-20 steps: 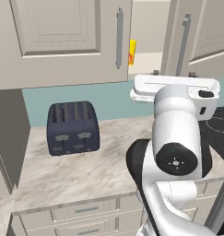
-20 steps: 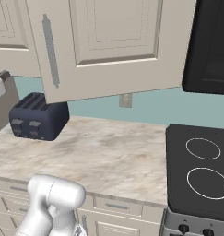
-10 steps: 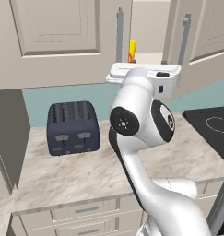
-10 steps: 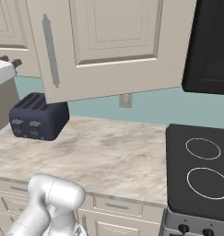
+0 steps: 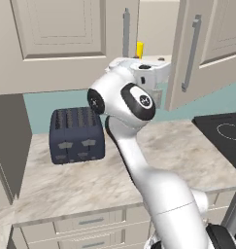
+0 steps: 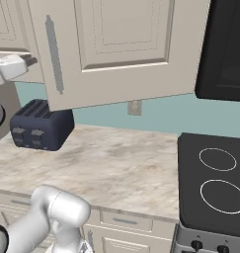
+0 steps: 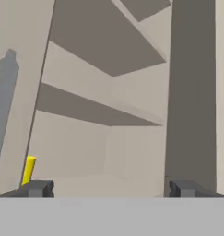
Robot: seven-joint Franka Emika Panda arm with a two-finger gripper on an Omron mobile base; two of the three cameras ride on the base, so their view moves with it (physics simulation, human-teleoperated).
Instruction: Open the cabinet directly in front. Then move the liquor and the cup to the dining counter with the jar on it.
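The tool (image 7: 109,189) stands released, its two dark fingertips (image 7: 37,188) spread wide with nothing between them, and it points into the open cabinet (image 5: 153,29). In the hand view the tips frame bare shelf boards and the pale back wall, and a thin slice of the yellow cup (image 7: 28,170) shows just above the left tip, next to the edge of a door. In the left base view the white hand sits at the front lip of the cabinet floor, in the gap between the two doors, and the cup (image 5: 139,49) peeks out just above it, close to the edge of the left door (image 5: 66,44).

The right door (image 5: 207,48) hangs swung out toward the camera, its vertical bar handle (image 5: 190,53) facing the arm, so the way in is a narrow slot bounded by door edges on both sides. In the right base view this same door (image 6: 116,49) covers most of the cabinet front, and the white hand pokes in at the left edge of the picture.

Below, a dark blue toaster (image 5: 76,134) sits toward the back edge of the marbled bench (image 5: 90,185), near the teal wall. The bench surface from the toaster across to the black cooktop (image 6: 215,178) at its right end is open, and the arm's elbow rises over the middle of it.
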